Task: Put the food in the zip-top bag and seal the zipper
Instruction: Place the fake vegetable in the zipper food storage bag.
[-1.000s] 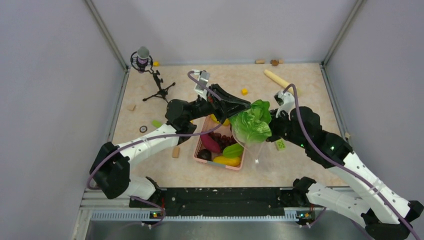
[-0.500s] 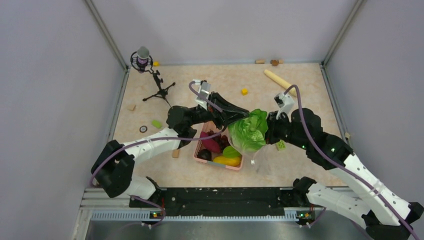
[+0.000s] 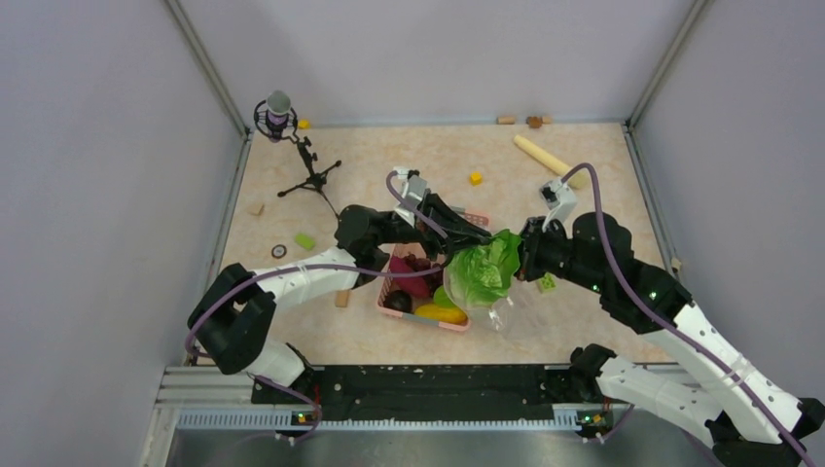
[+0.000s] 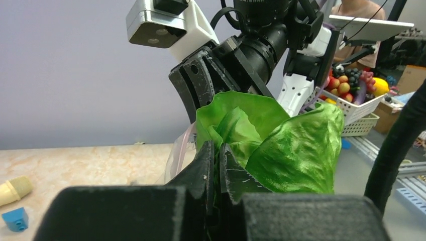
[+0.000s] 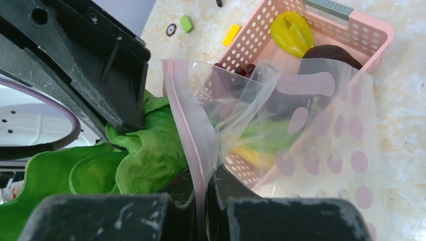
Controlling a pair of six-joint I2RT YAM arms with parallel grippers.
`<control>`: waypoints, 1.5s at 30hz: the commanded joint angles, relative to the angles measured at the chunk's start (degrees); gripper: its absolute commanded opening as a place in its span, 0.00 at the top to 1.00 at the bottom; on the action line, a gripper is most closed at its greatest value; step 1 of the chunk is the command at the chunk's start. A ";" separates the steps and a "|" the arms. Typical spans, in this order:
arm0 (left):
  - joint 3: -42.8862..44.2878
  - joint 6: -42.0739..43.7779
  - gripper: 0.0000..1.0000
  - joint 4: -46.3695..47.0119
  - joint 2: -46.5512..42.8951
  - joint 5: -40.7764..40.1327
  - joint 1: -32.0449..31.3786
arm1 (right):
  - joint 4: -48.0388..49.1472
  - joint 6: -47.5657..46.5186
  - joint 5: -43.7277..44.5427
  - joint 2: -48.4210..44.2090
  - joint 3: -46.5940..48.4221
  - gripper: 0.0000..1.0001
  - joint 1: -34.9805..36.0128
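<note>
My left gripper [image 3: 479, 243] [image 4: 217, 145] is shut on a leaf of the big green lettuce head [image 3: 482, 272] [image 4: 296, 150], holding it above the right end of the pink basket [image 3: 429, 324]. My right gripper [image 3: 525, 259] [image 5: 205, 175] is shut on the pinkish zipper [image 5: 193, 130] edge of the clear zip-top bag [image 3: 520, 313] [image 5: 326, 150], which hangs open right beside the lettuce [image 5: 145, 155]. In the basket lie a magenta sweet potato [image 3: 409, 280], a green pod [image 3: 447, 295], a yellow fruit [image 3: 440, 312] and a dark piece [image 3: 397, 301].
A microphone on a tripod [image 3: 279, 112] stands at the back left. A beige rolling pin [image 3: 545, 156] lies at the back right. Small blocks are scattered about: yellow [image 3: 476, 178], green [image 3: 305, 240], green [image 3: 546, 282] and wooden [image 3: 341, 297].
The left gripper has come down. The lettuce has dropped lower, against the bag's open mouth. The left wrist has shifted to the right.
</note>
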 commanded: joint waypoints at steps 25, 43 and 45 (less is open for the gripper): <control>-5.81 37.02 1.00 -42.75 -5.29 -27.07 -9.12 | 7.36 2.55 10.39 -3.55 5.75 1.00 -0.40; -1.54 26.26 1.00 -56.96 -2.76 -64.01 -16.81 | 10.65 -0.67 8.42 -2.07 3.60 1.00 -0.40; -1.18 25.29 1.00 -58.64 -2.20 -67.00 -16.94 | 10.32 -0.75 8.85 -2.27 3.76 1.00 -0.40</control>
